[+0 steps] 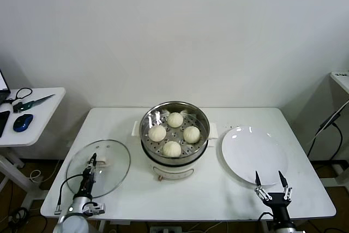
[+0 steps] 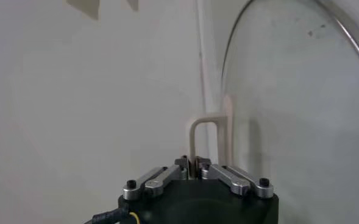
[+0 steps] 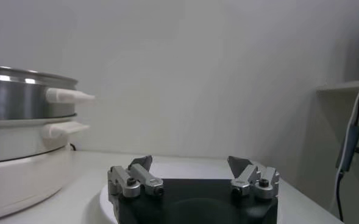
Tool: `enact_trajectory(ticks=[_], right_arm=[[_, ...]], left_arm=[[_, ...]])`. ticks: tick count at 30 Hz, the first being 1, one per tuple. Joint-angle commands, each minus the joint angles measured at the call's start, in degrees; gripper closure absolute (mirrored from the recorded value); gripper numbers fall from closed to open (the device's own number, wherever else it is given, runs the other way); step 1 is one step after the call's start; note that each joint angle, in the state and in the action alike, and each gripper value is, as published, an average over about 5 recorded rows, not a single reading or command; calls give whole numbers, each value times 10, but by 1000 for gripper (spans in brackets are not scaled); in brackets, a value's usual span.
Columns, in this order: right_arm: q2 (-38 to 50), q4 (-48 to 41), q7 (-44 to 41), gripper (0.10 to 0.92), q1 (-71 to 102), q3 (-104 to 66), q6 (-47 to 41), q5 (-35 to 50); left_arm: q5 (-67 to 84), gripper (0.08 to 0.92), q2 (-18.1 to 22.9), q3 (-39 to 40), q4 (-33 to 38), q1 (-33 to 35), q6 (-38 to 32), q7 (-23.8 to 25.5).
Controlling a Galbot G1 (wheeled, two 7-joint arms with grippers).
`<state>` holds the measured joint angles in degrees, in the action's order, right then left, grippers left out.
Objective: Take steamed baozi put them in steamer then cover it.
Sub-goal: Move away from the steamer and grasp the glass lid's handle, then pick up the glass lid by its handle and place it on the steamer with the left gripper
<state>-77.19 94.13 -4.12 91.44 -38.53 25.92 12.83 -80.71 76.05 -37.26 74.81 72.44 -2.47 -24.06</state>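
**Operator:** All four steamed baozi (image 1: 174, 133) sit on the perforated tray inside the steamer (image 1: 174, 159), which stands mid-table toward the back edge. What's left is the covering. The glass cover (image 1: 117, 156) lies flat on the table near the front-left corner, and my left gripper (image 1: 92, 162) has its jaws pressed together on the cover's cream handle (image 2: 203, 137).

**Spotter:** And the right side?

**Operator:** The right gripper (image 1: 271, 185) is parked at the front edge toward the right corner, jaws spread with nothing between them, just in front of the bare white plate (image 1: 240, 151). It stays out of this.

**Spotter:** How do you want to do the placement?

**Operator:** The pinch is thin, fingertips only on a narrow handle, so I expect the lid may swing. My plan:
- lift clear of the table before travelling toward the pot
- level the lid above the steamer rim, not on the way
- centre it over the pot, then lower straight down
- release only once the metal rim seats all round

**Spotter:** Risks?

**Operator:** Clipping the near rim of the pot with a low edge, or the glass slipping in the pinch.
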Motion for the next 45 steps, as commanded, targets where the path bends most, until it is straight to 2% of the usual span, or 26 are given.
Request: enact_trajectory(ticks=[1,6,10,13,16,20,25,32,38,45], right_arm=[[-1,3,0,203,1,1,0,-4],[-1,10,4,203,3,0,-8,-14],[0,16,11,203,4,0,-17,-23],[0,19,15,203,3,0,-20,-27],[-1,20,22,203,2,1,-23,-32],[-2,20,30,203,0,4,-25,-39],[-1,18,35,203,-3,7,-26,-43],[0,9,42,203,-14,10,-27,-55],[0,7,48,203,-25,11,-37,-57],[4,-1,53,203,-36,9,-38,-55]], left_arm=[[-1,835,0,1,-6,-2,2,1],[17,860,-1,1,10,0,6,-2],[54,860,-8,3,50,8,7,5],[120,860,-27,9,114,20,19,38],[194,860,-63,15,189,33,46,88],[253,860,-116,21,285,47,108,150],[267,860,-177,38,393,49,217,222],[253,860,-218,138,477,-31,356,303],[207,860,-204,260,493,-129,436,390],[88,860,-129,384,474,-214,474,460]])
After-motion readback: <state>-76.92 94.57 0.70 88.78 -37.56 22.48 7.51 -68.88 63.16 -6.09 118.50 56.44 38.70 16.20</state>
